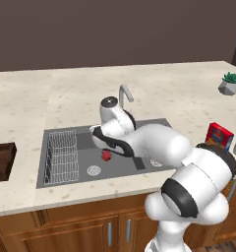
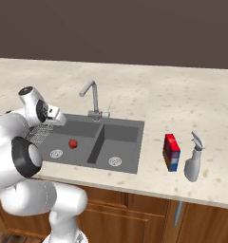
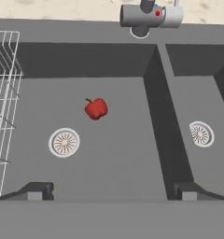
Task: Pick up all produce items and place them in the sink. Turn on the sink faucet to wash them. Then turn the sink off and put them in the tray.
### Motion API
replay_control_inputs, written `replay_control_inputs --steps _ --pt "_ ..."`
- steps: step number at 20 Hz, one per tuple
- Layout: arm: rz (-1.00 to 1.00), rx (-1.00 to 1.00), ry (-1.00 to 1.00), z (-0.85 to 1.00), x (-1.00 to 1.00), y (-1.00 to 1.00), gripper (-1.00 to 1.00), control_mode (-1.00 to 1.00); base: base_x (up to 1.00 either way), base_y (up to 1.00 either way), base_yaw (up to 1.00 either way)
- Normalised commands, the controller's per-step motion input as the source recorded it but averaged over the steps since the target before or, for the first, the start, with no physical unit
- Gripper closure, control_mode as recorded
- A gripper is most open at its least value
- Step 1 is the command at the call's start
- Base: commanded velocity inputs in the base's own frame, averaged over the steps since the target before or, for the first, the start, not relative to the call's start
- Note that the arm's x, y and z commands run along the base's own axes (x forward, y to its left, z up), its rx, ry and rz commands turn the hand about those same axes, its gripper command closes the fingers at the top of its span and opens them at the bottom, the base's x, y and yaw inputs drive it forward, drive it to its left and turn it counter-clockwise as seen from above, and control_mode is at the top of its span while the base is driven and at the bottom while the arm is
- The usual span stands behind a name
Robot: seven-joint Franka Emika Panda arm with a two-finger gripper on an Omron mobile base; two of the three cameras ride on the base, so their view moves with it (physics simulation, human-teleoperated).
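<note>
We are hovering our gripper [image 3: 112, 190] above the matte dark grey sink [image 3: 151, 70], its two dark fingertips [image 3: 35, 190] spread wide and pinching nothing. The small glossy red fruit [image 3: 96, 108], lumpy with a short stem, is lying on the floor of the left basin, just beside the round ribbed silver drain [image 3: 64, 142]. A thin silver wire rack [image 3: 4, 93] is lining that basin's left side. The slim metal faucet [image 2: 90, 97] is rising behind the divider with its hooked spout. The brown wooden tray [image 1: 2, 160] is sitting on the speckled stone counter [image 1: 51, 88], well apart from the fruit.
</note>
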Motion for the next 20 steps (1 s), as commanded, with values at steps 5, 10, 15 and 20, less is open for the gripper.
replay_control_inputs --steps 5,10,15,20 --pt "0.0 -0.1 0.08 -0.11 0.38 0.0 -1.0 -1.0 0.0 0.0 0.0" --pt "0.0 -0.09 0.12 -0.35 0.22 0.0 -1.0 -1.0 0.0 0.0 0.0" --pt "0.0 -0.08 0.11 -0.38 0.2 0.0 -1.0 -1.0 0.0 0.0 0.0" --pt "0.0 -0.01 0.07 -0.21 0.23 0.0 -1.0 -1.0 0.0 0.0 0.0"
